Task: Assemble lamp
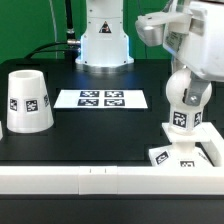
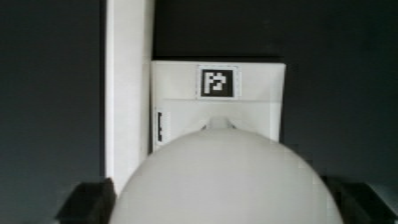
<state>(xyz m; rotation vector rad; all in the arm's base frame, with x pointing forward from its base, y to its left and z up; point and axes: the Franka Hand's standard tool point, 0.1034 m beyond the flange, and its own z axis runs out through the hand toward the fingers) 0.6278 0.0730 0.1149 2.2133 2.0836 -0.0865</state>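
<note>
Bulb (image 1: 183, 100) hangs clamped in the gripper (image 1: 186, 92), upright just over the square base (image 1: 186, 150) at the exterior view's right, near the white rail (image 1: 100, 180) along the table's front edge. Wrist view: its round dome (image 2: 221, 180) fills the foreground between dark fingertips (image 2: 86, 203), with the tagged base (image 2: 219, 95) beyond. Shade (image 1: 29, 101) stands mouth-down, well apart at the exterior view's left, the marker board (image 1: 101, 98) lying between.

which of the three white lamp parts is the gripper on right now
The ball-shaped bulb, held by the gripper above the flat square base. The shade stands alone at the exterior view's left.
</note>
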